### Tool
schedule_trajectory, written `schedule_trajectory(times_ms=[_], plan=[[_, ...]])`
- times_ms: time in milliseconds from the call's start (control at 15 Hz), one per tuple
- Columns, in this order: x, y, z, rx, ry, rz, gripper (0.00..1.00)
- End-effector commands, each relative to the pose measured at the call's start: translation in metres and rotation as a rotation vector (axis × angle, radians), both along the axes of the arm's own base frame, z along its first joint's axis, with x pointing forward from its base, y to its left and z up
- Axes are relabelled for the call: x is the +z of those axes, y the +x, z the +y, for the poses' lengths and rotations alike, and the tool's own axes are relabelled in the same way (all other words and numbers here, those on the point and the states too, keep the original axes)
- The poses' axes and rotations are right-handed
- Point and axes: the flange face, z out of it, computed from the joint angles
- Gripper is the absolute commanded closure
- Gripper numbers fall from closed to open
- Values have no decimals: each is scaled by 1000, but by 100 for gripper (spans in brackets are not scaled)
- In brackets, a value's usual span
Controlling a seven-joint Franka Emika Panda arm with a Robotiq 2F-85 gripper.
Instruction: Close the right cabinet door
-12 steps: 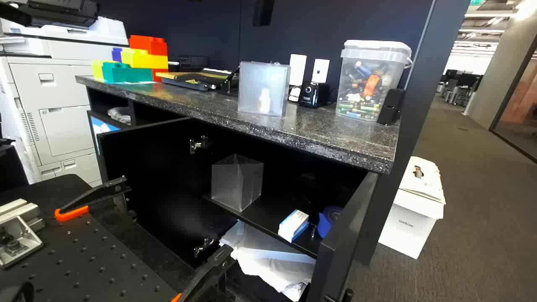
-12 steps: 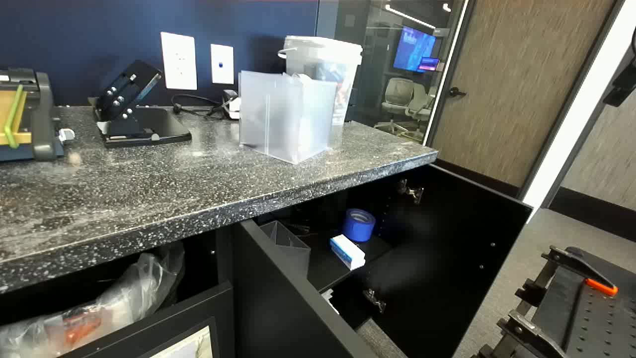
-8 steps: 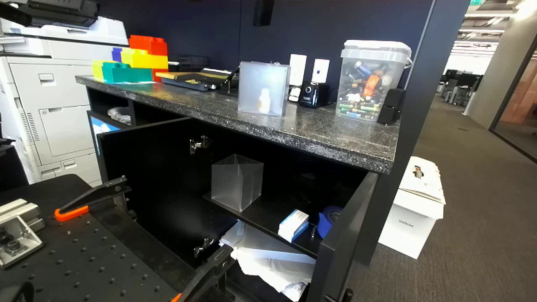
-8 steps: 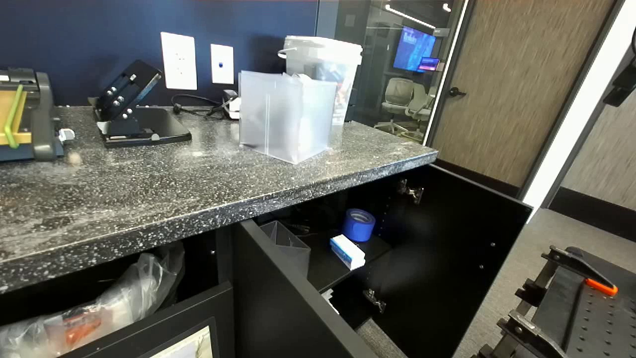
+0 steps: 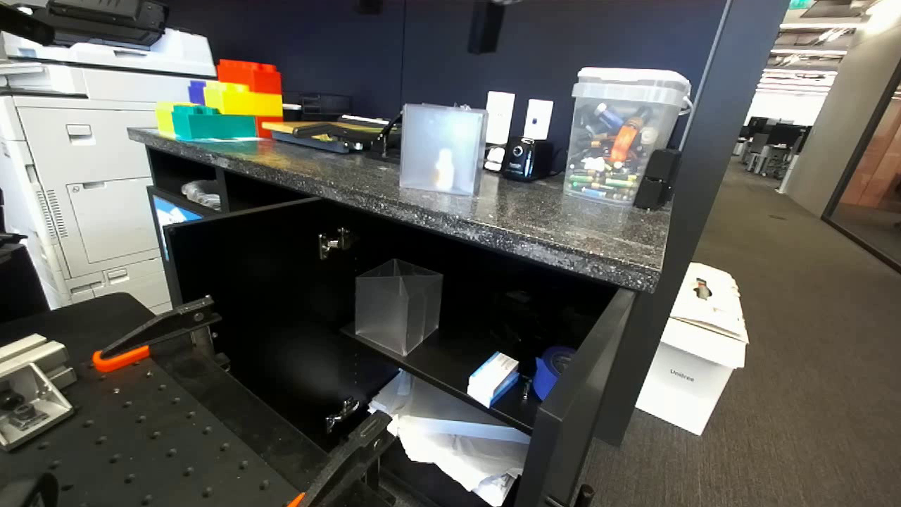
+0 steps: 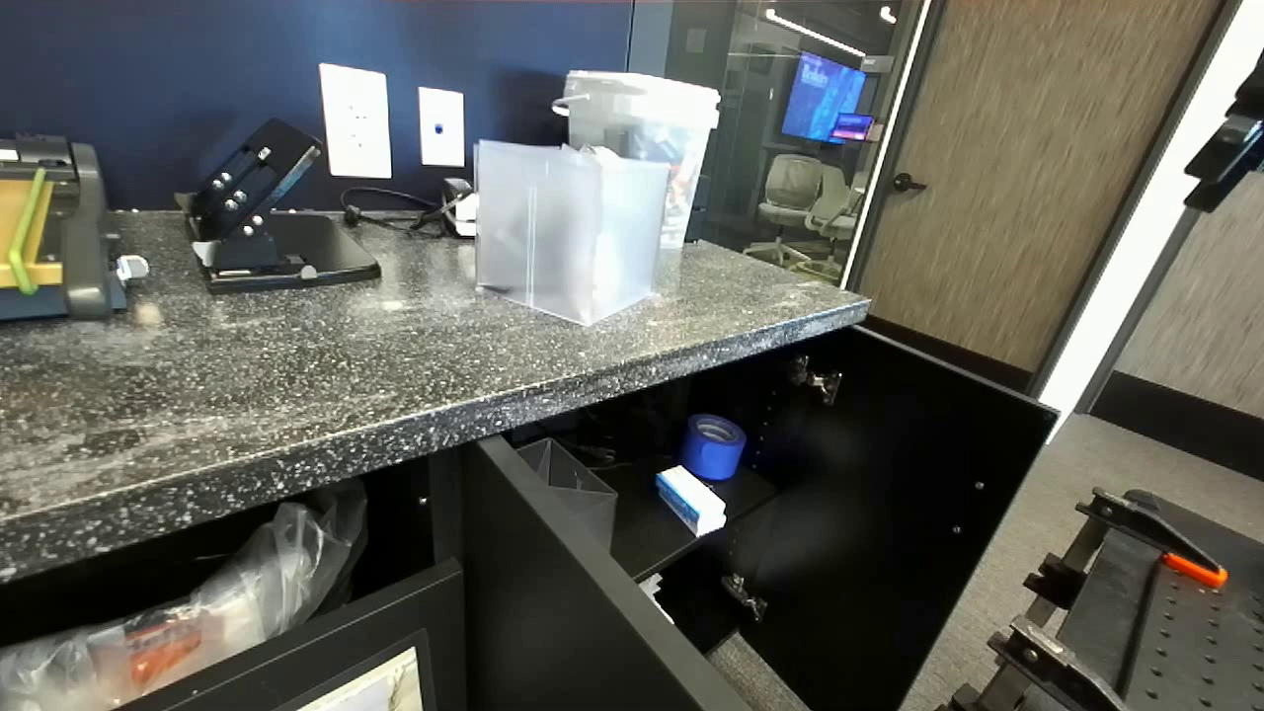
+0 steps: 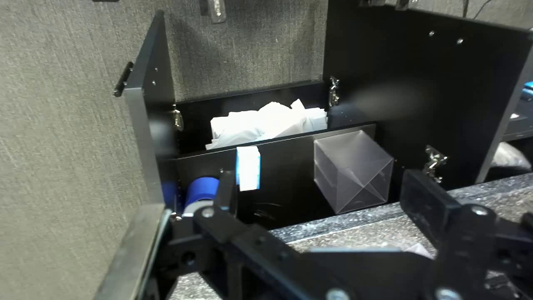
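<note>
- Speckled dark countertop (image 6: pixel 326 395), blue wall (image 6: pixel 227 49) behind.
- Right cabinet door (image 6: pixel 889 513): flat, plain, black, standing open at four o'clock in an exterior view, silvery hinges (image 6: pixel 826 385) showing.
- Gripper (image 7: pixel 325 193): fingers spread wide apart.

Up on the speckled countertop (image 5: pixel 563 236) it's busy: bright toy bricks (image 5: pixel 243 100) stacked at the end by the printer (image 5: pixel 105 162), a frosted box (image 5: pixel 442 148) standing upright, and over near the corner a lidded bucket (image 5: pixel 628 90) packed with small mixed items! Two white wall plates (image 6: pixel 355 120) look down from behind. Down on the shelf (image 5: pixel 450 360), a blue-and-white carton (image 6: pixel 689 502) lies near a blue tape roll (image 6: pixel 711 452), a translucent box (image 5: pixel 396 310) farther along. Beneath, crumpled white material (image 5: pixel 457 451). And out on the carpet (image 5: pixel 809 394), a white Unitree box (image 5: pixel 683 387).
</note>
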Motion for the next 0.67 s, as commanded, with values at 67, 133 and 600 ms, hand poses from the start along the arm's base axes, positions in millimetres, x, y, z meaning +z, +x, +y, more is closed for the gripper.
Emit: schedule_trajectory(times_ms=[67,133,600], plan=[[-30,52,-61,-171,-81,62,0],[-40,60,-73,-208,-96,73,0],[-144,138,-133,-428,-244,201,0]])
